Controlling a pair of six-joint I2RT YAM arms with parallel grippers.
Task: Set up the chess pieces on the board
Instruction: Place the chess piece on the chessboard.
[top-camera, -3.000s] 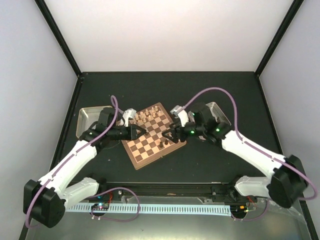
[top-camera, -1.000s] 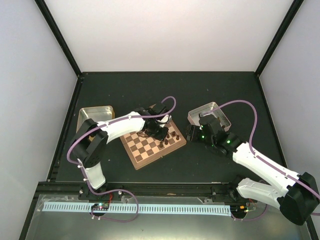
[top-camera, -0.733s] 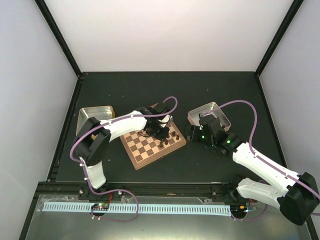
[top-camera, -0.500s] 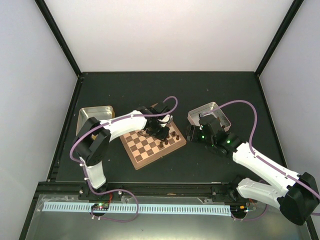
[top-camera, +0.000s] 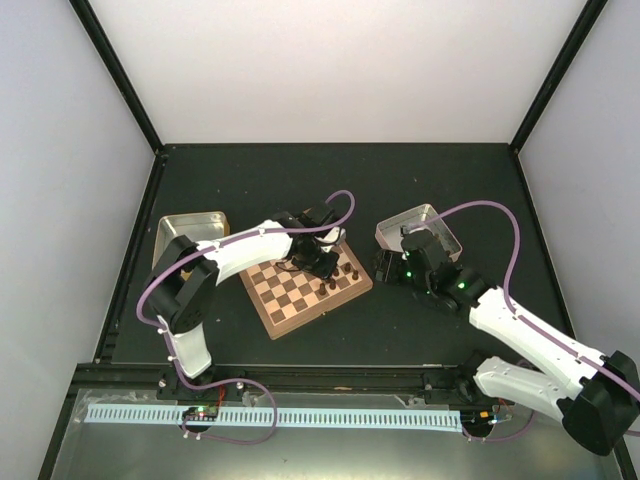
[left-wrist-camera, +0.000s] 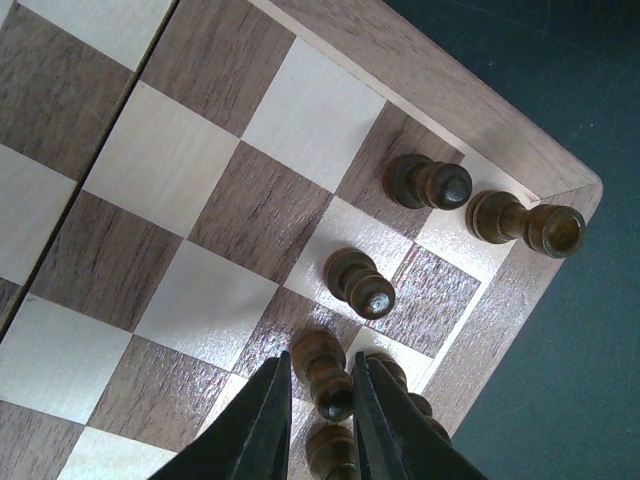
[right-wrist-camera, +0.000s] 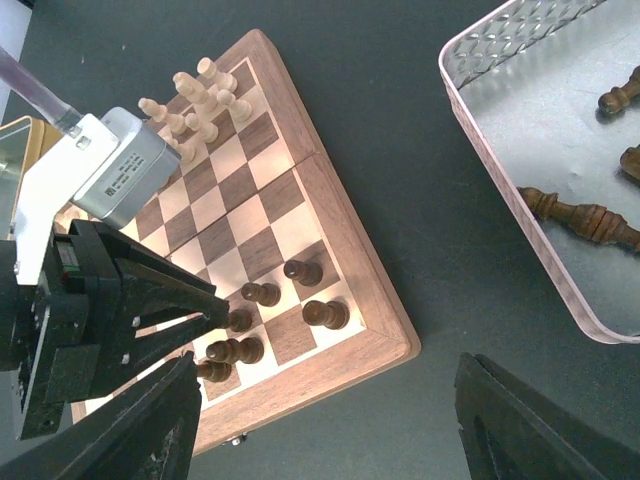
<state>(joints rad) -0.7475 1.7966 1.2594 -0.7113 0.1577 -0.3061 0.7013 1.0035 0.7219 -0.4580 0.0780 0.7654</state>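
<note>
Overhead and wrist views of the chess set-up, all positions given from the board (top-camera: 285, 300), which lies turned at an angle on the dark table (top-camera: 400, 180). The left arm reaches across the board to its right-hand corner, where the left gripper (left-wrist-camera: 320, 365) points down with its fingers (left-wrist-camera: 270, 420) slightly open around one dark piece (left-wrist-camera: 330, 395). That piece is not yet clasped and stands on a square near the rim. Further dark chessmen (right-wrist-camera: 325, 314) stand in a loose cluster on the squares around this same corner, two of them just beside that piece. The cream chessmen (right-wrist-camera: 190, 100) stand grouped at the board's far corner. The right gripper (right-wrist-camera: 328, 360) is off the board's right edge, between the board and the silver tin (top-camera: 425, 218), with its fingers spread wide and nothing between them. Several loose dark pieces (right-wrist-camera: 580, 218) lie on their sides in that tin. A gold tin (top-camera: 190, 232) sits off the board's left edge, near it but not touching.
</note>
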